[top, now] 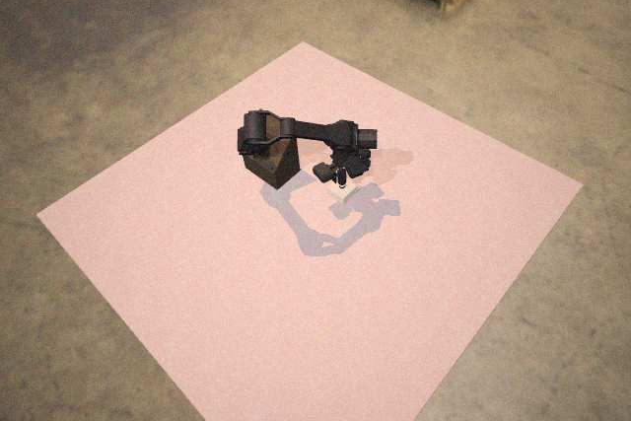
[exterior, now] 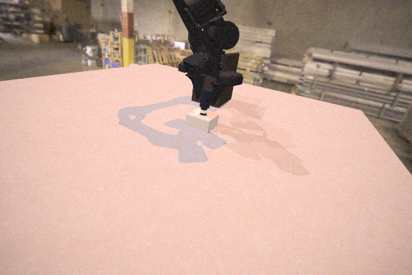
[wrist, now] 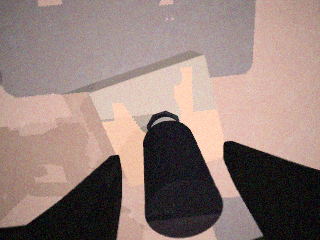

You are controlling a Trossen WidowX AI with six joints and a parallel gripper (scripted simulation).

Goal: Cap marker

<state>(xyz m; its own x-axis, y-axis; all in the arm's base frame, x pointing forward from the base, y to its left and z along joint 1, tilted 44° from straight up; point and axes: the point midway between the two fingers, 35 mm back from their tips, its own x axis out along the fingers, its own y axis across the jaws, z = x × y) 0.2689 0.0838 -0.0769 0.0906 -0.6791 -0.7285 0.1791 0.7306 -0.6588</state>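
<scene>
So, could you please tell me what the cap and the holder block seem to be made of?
Cap: looks like matte dark plastic, a smooth rounded cylinder without glare, standing free between the open hand.
Holder block: a plain cream block with sharp edges and a dull finish, perhaps painted wood or plastic; the look leaves it open.

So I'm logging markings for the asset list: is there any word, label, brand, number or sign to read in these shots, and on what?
None can be read.
Cap: plain dark, no print.
Block: plain pale faces, no label.
Tool and arm: black, no visible brand.
Striped post in the background: colour bands only, no text.
Background racks: too blurred to read anything.
</scene>
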